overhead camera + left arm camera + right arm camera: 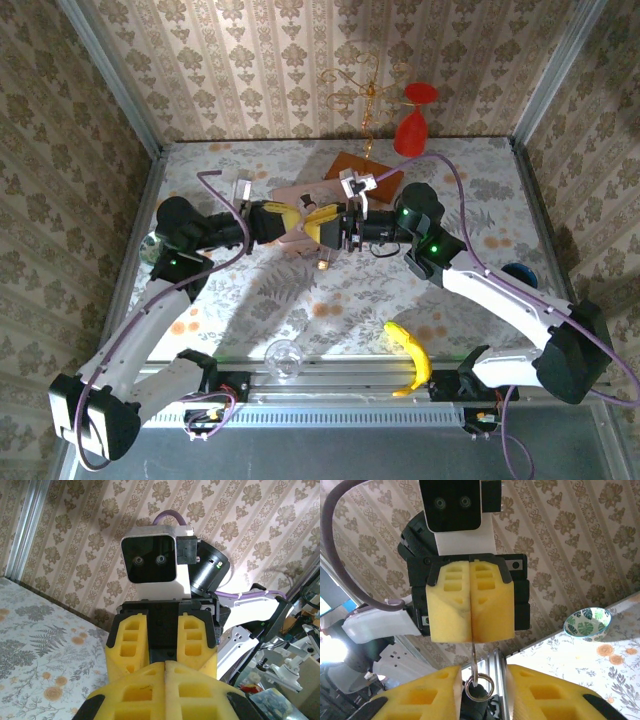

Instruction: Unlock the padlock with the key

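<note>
Tabletop under a pale floral cloth, beige damask wallpaper walls on its left, far and right sides, grey metal posts at its far corners, aluminium rail along its near edge, warm light

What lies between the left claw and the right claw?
A thin metal stem runs from the shut left claw down to a small ring hanging between the open fingers of the right claw, seen in the right wrist view.

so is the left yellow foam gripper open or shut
Shut: the left gripper has no gap between pads, pinching a thin metal stem.
</note>
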